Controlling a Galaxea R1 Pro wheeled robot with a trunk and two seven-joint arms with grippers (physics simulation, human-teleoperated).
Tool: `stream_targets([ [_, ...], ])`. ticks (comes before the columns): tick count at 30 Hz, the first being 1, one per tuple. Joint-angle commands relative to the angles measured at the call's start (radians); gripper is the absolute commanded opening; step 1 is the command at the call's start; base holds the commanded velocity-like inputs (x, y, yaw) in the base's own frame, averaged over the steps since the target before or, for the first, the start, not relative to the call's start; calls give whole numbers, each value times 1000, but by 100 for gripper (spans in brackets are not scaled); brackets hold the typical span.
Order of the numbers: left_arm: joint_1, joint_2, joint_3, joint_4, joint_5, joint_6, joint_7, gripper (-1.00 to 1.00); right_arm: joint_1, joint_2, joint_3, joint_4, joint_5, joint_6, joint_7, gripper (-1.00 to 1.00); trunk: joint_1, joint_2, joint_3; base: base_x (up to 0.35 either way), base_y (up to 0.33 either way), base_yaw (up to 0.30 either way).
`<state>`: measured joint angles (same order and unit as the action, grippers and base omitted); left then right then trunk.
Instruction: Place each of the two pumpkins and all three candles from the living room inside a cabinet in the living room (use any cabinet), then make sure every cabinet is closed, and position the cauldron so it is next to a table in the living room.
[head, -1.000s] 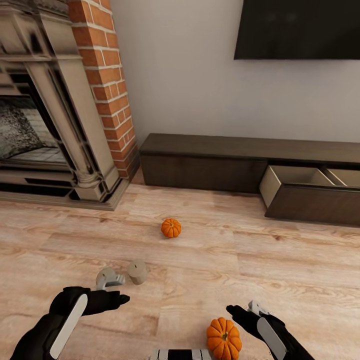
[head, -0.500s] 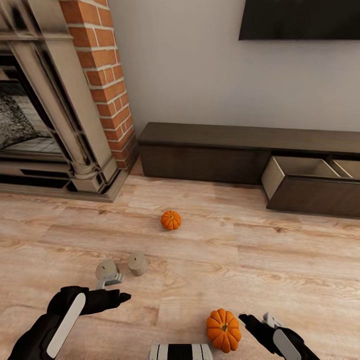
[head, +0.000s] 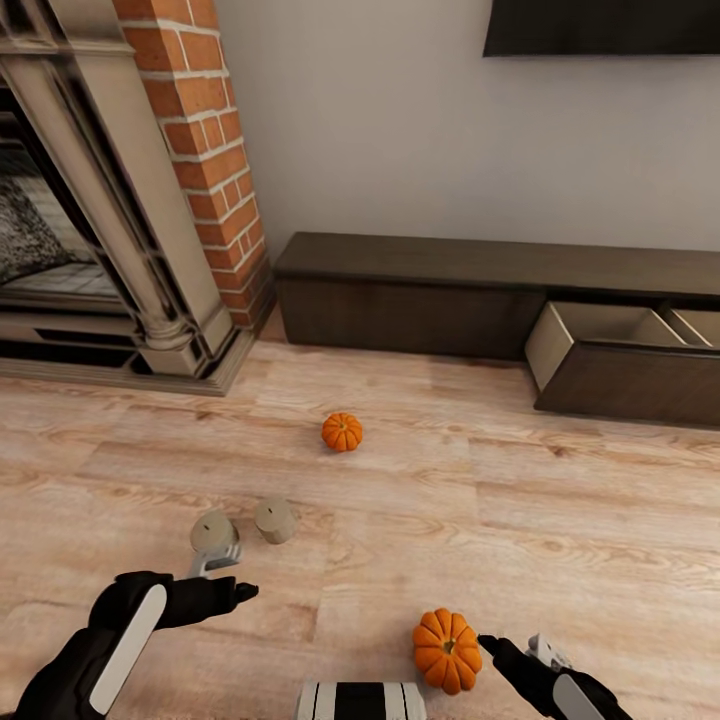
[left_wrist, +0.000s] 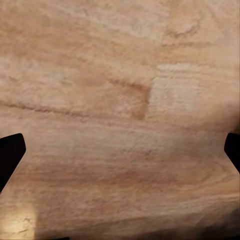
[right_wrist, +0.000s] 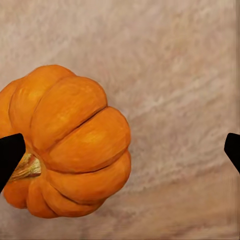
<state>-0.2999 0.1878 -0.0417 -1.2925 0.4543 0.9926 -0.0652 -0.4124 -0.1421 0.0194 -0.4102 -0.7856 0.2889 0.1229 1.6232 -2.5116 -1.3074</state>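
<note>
Pumpkin (head: 447, 651) on the floor at 6 o'clock now lies just left of the spread right claw (head: 520, 652), which has drawn back, so no grasp yet; second pumpkin (head: 342, 432) sits mid-floor; cabinet (head: 500, 290) drawer hangs open.

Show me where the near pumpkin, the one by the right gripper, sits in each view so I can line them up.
Head view: near pumpkin low, right of centre, on the floor beside the right gripper.
Right wrist view: same pumpkin large, near one dark fingertip, off centre between the open fingers.
Left wrist view: floor planks between the fingertips.
Shared landmark: the light wood floor.
</note>
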Motion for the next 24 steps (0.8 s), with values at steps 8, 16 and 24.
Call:
stream_targets([
  [8,0,-2,0,-1,-8,3,-7,100,0,0,11,-1,6,-24,84,100,1,-1,-12,0,0,0],
  [16,0,-2,0,-1,-8,3,-7,100,0,1,13,-1,9,-42,137,100,1,-1,-12,0,0,0],
  [24,0,-2,0,-1,-8,3,-7,100,0,1,18,-1,34,-71,151,100,2,-1,-20,0,0,0],
])
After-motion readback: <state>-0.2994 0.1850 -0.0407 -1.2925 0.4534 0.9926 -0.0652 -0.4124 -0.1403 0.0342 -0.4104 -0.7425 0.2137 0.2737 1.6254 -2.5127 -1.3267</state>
